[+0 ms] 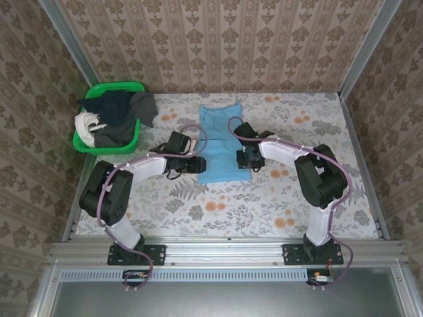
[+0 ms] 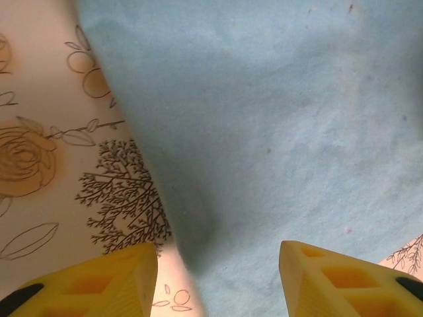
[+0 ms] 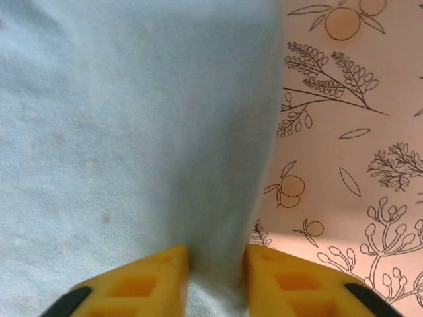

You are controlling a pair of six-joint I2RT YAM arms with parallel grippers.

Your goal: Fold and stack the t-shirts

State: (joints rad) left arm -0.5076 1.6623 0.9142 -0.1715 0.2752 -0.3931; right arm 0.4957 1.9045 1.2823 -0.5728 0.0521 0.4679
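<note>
Flowered tablecloth (image 1: 264, 205) across the whole work surface, patterned wallpaper (image 1: 218, 46) on three sides.

At the right gripper (image 3: 216, 254): nearly closed, yellow fingers (image 3: 142, 284) nipping a raised ridge of the light blue t-shirt (image 3: 132, 132) along its right edge; bare print just right of that in the wrist view.

At the left gripper (image 2: 218, 254): roughly half open, gripping nothing, set astride the opposite edge with one finger over print and the other over blue.

Further out, from above: shirt flat at mid-frame, long axis running from bottom to top of frame, away from the arm bases. Grippers level with each other at its lower half, one on each long side, both equally near.

Probably needs the left to close before any lift and a fold along that long axis.

Upper left, well apart: green basket (image 1: 115, 87) with dark and white t-shirts (image 1: 115, 112) heaped inside.
</note>
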